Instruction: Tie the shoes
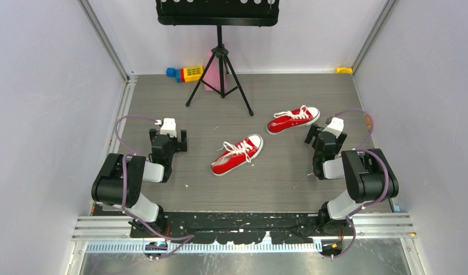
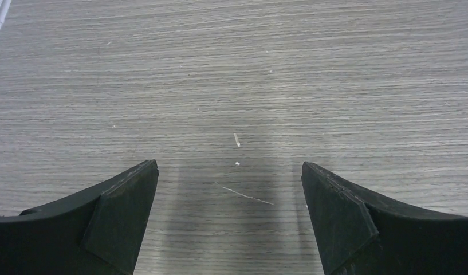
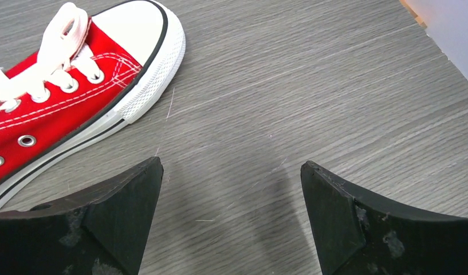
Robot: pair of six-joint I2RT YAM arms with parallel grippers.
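Observation:
Two red shoes with white laces and white toe caps lie on the grey wood-grain table. One shoe (image 1: 238, 154) is in the middle, toe toward the upper right. The other shoe (image 1: 293, 119) lies further back and right; its toe shows at the upper left of the right wrist view (image 3: 77, 86). My left gripper (image 1: 168, 136) stands open at the left, well apart from both shoes, with only bare table between its fingers (image 2: 229, 172). Close beside the far shoe's toe my right gripper (image 1: 324, 132) is open and empty (image 3: 231, 172).
A black tripod stand (image 1: 220, 63) stands at the back centre, with colourful toy blocks (image 1: 185, 73) and a pink object behind it. White walls and metal rails close in the table on the left, right and back. A yellow piece (image 1: 344, 70) sits in the back right corner.

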